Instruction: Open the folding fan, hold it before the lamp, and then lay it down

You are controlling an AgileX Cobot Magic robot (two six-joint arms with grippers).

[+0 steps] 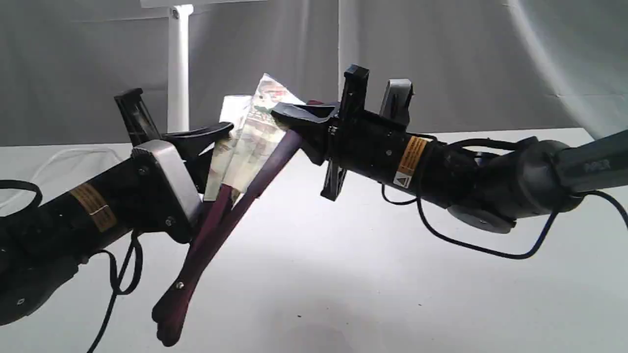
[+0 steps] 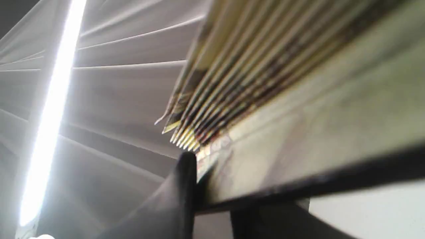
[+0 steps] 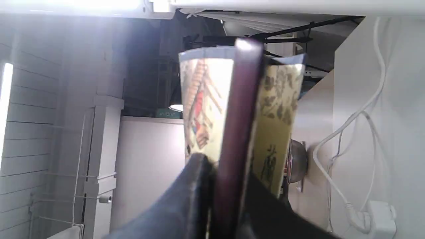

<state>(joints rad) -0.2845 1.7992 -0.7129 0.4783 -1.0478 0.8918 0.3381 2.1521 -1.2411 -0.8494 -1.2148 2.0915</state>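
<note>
The folding fan (image 1: pixel 252 139) hangs above the table, slightly spread, with its pivot end (image 1: pixel 177 285) pointing down. My left gripper (image 1: pixel 215 146) is shut on the near guard and the stacked cream pleats (image 2: pixel 265 66), which fill the left wrist view beside one black finger (image 2: pixel 183 186). My right gripper (image 1: pixel 295 123) is shut on the far maroon guard (image 3: pixel 237 132), with painted leaf (image 3: pixel 202 109) fanning out on both sides of it. The lamp's white post (image 1: pixel 179 68) stands upright behind the fan, to the left.
A grey curtain (image 1: pixel 466 59) hangs behind the white table (image 1: pixel 343 274). A white cord (image 1: pixel 59 157) lies at the back left. In the right wrist view a white cable (image 3: pixel 362 119) runs to a plug (image 3: pixel 378 215).
</note>
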